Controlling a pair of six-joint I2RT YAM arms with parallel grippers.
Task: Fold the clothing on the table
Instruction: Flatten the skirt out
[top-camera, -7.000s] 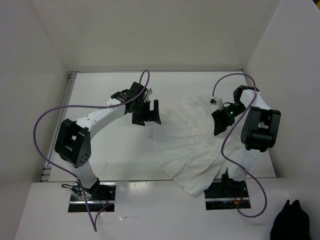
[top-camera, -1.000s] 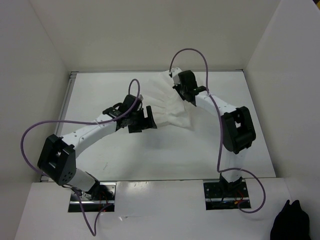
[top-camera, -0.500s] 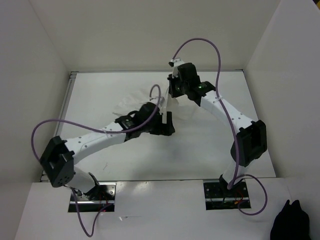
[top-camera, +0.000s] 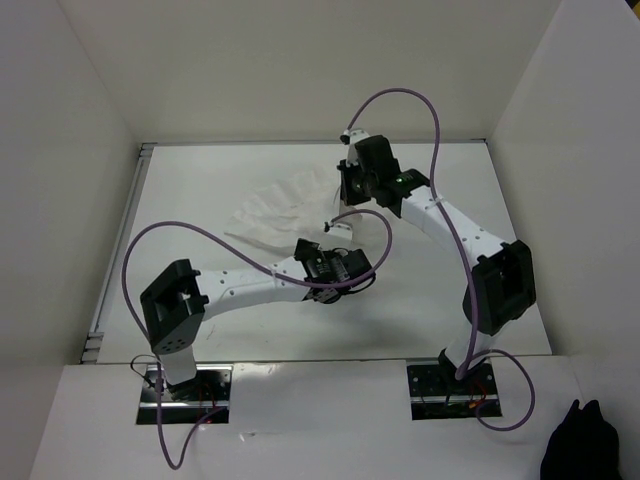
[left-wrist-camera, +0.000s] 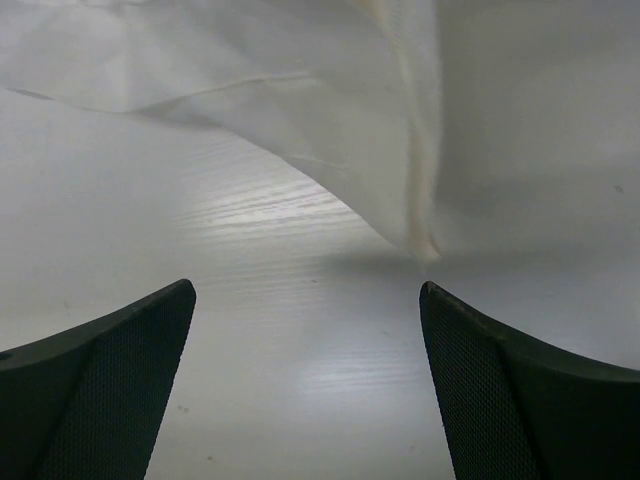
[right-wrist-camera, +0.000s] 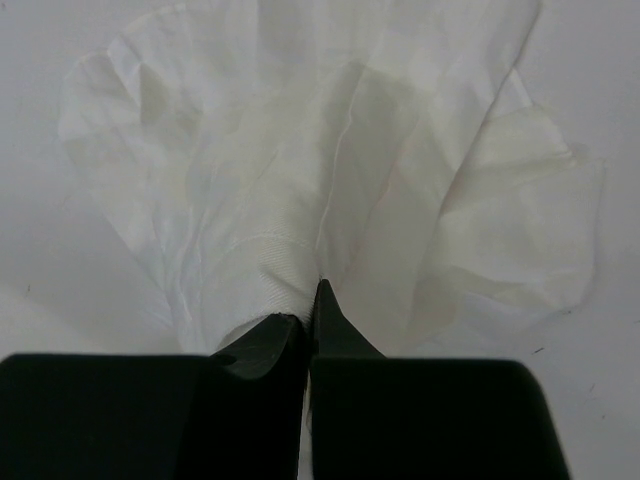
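My end effector is pinched tight on a gathered bunch of the clothing, its two black fingers pressed together. From the pinch the thin white fabric fans upward in rumpled, creased folds, spread over the pale bench.

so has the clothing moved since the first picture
Yes. The clothing has shifted left and toward the far edge of the table, away from the right arm's base.
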